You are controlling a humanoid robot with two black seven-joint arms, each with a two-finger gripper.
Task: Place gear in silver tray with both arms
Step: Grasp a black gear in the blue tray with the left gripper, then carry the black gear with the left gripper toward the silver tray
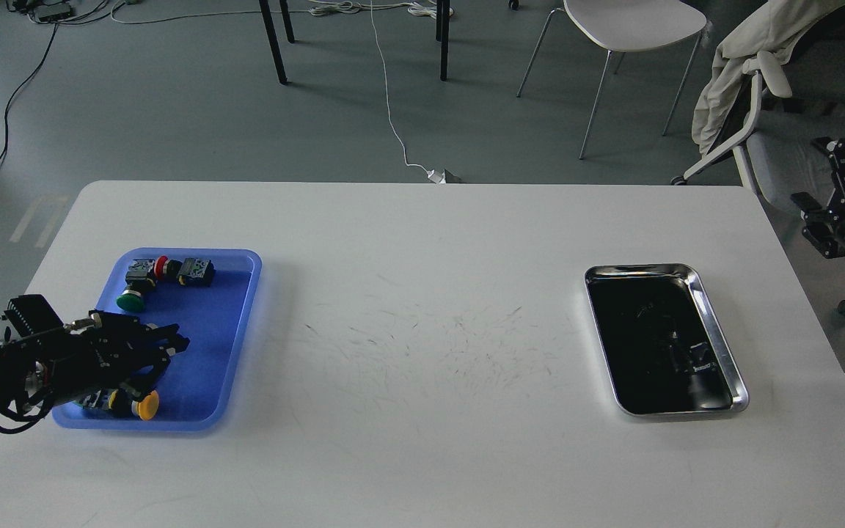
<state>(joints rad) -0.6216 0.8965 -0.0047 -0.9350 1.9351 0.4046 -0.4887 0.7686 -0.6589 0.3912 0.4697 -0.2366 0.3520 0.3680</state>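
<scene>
The table (422, 308) was white, with faint dark scuffs at its middle. The left tray (235, 345) was blue; its buttons (145, 282) had green, red and yellow caps. The right tray (716, 323) was silver with a black bottom. Both arms (19, 367) were black.

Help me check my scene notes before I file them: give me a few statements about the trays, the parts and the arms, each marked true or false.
1. The silver tray sits on the right side of the white table. True.
2. The silver tray holds a yellow-capped part. False: nothing is seen lying in it, only dark reflections.
3. The left pincer is over the blue tray. True.
4. The blue tray holds a green-capped part, a red-capped part and a yellow-capped part. True.
5. The right pincer is over the silver tray. False: it is off the table's right edge.
</scene>
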